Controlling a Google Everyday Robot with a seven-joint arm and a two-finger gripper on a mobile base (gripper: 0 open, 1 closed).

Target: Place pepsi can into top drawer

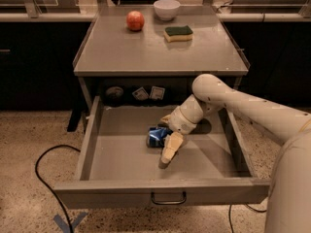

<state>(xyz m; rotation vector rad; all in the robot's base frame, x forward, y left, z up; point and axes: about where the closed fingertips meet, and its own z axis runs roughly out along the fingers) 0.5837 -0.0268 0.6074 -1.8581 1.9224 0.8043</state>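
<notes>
The top drawer (121, 191) is pulled wide open below the grey table, its loop handle (168, 198) at the front centre. The pepsi can (155, 136), dark blue with a silver end, lies on its side on the drawer floor near the middle. My gripper (164, 141) is down inside the drawer, open, its fingers spread on either side of the can; one pale finger (170, 149) points toward the drawer front. The white arm comes in from the right over the drawer's right side.
On the table top (146, 52) stand a red apple (135, 20), a white bowl (166, 8) and a green-and-yellow sponge (178, 33). Small items sit in the dark recess behind the drawer (146, 93). A black cable (41, 178) loops on the floor at left.
</notes>
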